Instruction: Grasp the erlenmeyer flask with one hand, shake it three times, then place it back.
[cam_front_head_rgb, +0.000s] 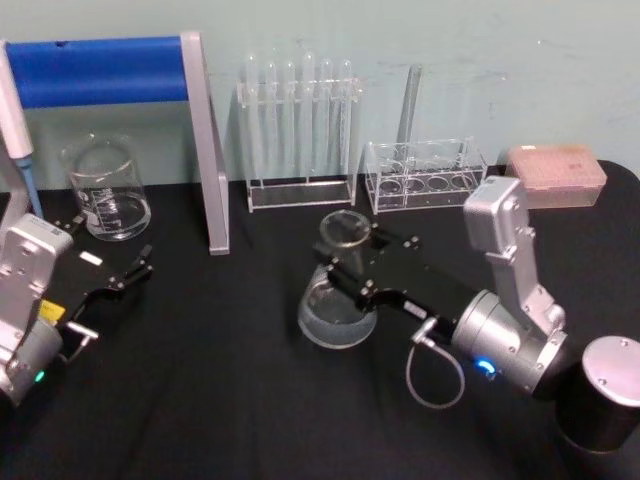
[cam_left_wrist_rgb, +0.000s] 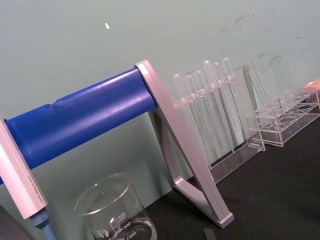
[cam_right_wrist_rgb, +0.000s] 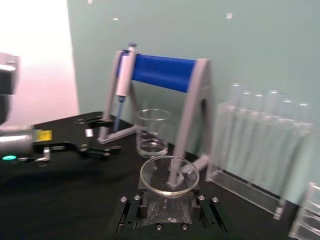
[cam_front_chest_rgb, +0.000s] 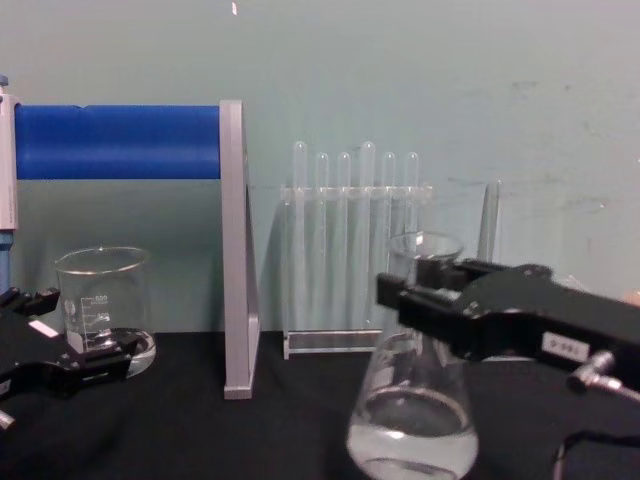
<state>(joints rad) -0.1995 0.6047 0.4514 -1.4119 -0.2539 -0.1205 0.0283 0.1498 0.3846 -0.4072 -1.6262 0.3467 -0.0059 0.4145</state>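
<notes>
**A:** Nearest the robot, what does the right gripper (cam_front_head_rgb: 345, 262) hold?

**B:** It is clamped across the neck of the erlenmeyer flask (cam_front_head_rgb: 332, 312), just under the flared rim, at lower centre of the head view. The chest view shows a shallow pool of clear liquid in the wide base.

**A:** Is the flask off the table?

**B:** Hard to tell. The base shows only against the plain black cloth (cam_front_head_rgb: 250, 400), with no clear gap or contact line. Either way, the grasp is made and shaking is the step in hand.

**A:** How should the robot go about it?

**B:** Probably with short, even swings, neck upright, so the liquid swirls low and never nears the rim. Glass may slip on flat jaws, so the grip wants to be firm. The flask should land flat before the jaws let go.

**A:** And the other arm?

**B:** The left gripper (cam_front_head_rgb: 110, 250) rests at lower left, spread wide and holding nothing. Beyond it stands the glass beaker (cam_front_head_rgb: 105, 190), under the blue-barred pipette stand (cam_front_head_rgb: 100, 70).

**A:** Anything behind the flask?

**B:** The test tube rack (cam_front_head_rgb: 300, 130) and a lower clear rack (cam_front_head_rgb: 425, 170) stand against the wall at upper centre. The swings are best kept well short of them.
</notes>
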